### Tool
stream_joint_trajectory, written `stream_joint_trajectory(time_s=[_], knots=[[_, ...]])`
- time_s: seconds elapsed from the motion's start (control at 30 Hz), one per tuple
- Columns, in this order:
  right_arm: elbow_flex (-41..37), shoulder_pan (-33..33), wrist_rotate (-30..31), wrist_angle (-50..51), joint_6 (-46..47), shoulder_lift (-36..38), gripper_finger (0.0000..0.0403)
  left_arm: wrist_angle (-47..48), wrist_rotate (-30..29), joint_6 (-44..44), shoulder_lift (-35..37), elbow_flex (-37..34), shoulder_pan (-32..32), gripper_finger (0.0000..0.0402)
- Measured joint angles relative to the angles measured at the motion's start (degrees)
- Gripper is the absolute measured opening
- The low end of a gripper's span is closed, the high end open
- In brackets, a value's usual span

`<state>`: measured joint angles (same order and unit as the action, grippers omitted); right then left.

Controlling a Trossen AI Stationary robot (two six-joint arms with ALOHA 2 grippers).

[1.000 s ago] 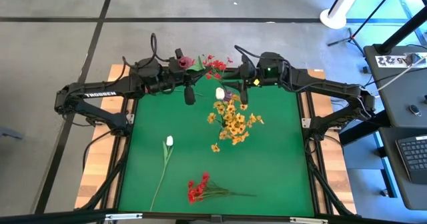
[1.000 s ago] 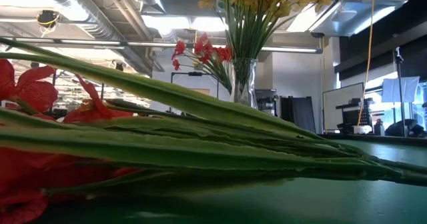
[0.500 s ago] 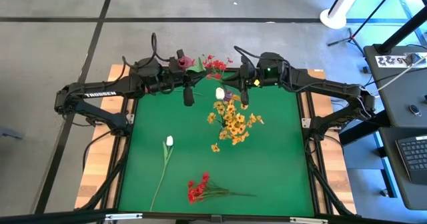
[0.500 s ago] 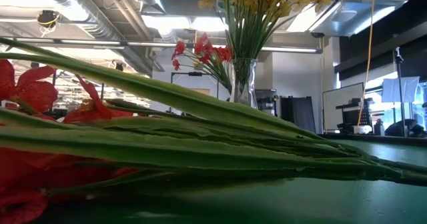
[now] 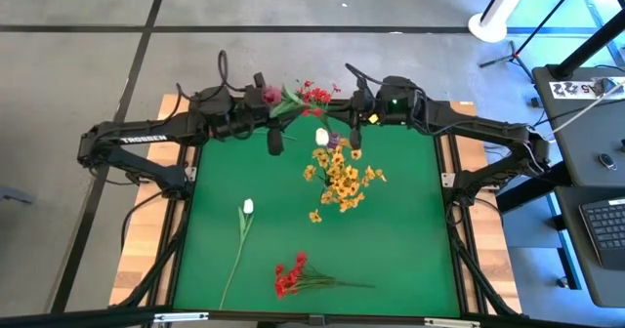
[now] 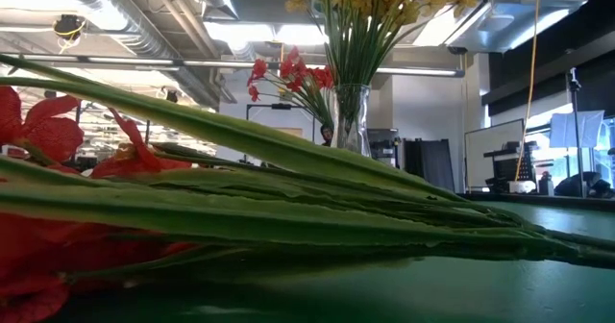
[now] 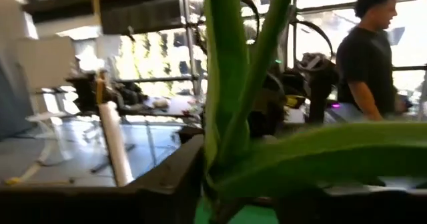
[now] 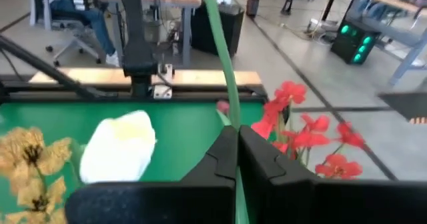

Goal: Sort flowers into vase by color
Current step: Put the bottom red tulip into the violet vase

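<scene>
A glass vase (image 6: pixel 351 116) at the far middle of the green mat holds yellow blossoms (image 5: pixel 342 177), a white tulip bud (image 8: pixel 120 147) and red blossoms (image 5: pixel 314 96). Above it, my right gripper (image 8: pixel 235 134) is shut on a thin green flower stem (image 8: pixel 215 31). A dark pink bud (image 5: pixel 269 92) with green leaves (image 5: pixel 290 99) shows beside my left gripper (image 5: pixel 283 108). That gripper is open, with a stem and broad leaves (image 7: pixel 230 117) standing between its fingers. Whether they touch I cannot tell. My right gripper pinches the green stem (image 8: pixel 231 154) between its two fingers. The fingers come in about level from the table's right and lie across the stem. The stem is lifted clear of the mat and runs on past the fingertips toward the left arm.
A white tulip (image 5: pixel 248 208) on a long stem lies on the mat at the near left. A red bunch (image 5: pixel 290 274) lies close to the near edge and fills the low view's foreground (image 6: pixel 288 198). A person (image 7: pixel 370 57) stands in the room beyond the table.
</scene>
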<state>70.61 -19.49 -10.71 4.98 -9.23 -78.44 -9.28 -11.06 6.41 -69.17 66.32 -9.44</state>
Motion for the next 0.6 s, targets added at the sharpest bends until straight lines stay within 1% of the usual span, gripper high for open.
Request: stream_joint_trajectory(time_s=[0.07, 0.17, 0.27, 0.37, 0.47, 0.53, 0.6], knots=[[0.0, 0.0, 0.76, -1.44, 0.04, 1.03, 0.0002, 0.16, -2.55, 1.42, 1.39, 0.0, 0.63, 0.0174], [0.0, -0.04, 1.27, -2.4, 0.12, 3.05, 0.0001, 1.71, -6.39, 2.7, 3.53, 0.0, 1.54, 0.0197], [0.0, -0.04, 3.16, -2.21, 0.08, 5.15, 0.0001, 4.33, -8.96, 2.82, 5.75, 0.0, 2.29, 0.0207], [-0.76, -0.04, 5.26, -2.36, -0.01, 7.49, 0.0001, 7.67, -10.86, 2.82, 8.19, 0.0, 2.88, 0.0209], [-3.79, -0.32, 6.34, -4.53, -0.01, 10.32, 0.0001, 11.76, -11.69, 2.53, 10.26, 0.01, 3.31, 0.0209], [-7.52, -1.58, 5.77, -6.91, 0.92, 12.85, 0.0, 14.1, -11.76, 1.56, 11.24, 0.02, 3.38, 0.0207], [-12.36, -3.18, 4.57, -11.7, 2.69, 15.31, 0.0, 15.04, -11.79, 0.93, 11.96, -0.73, 3.38, 0.0202]])
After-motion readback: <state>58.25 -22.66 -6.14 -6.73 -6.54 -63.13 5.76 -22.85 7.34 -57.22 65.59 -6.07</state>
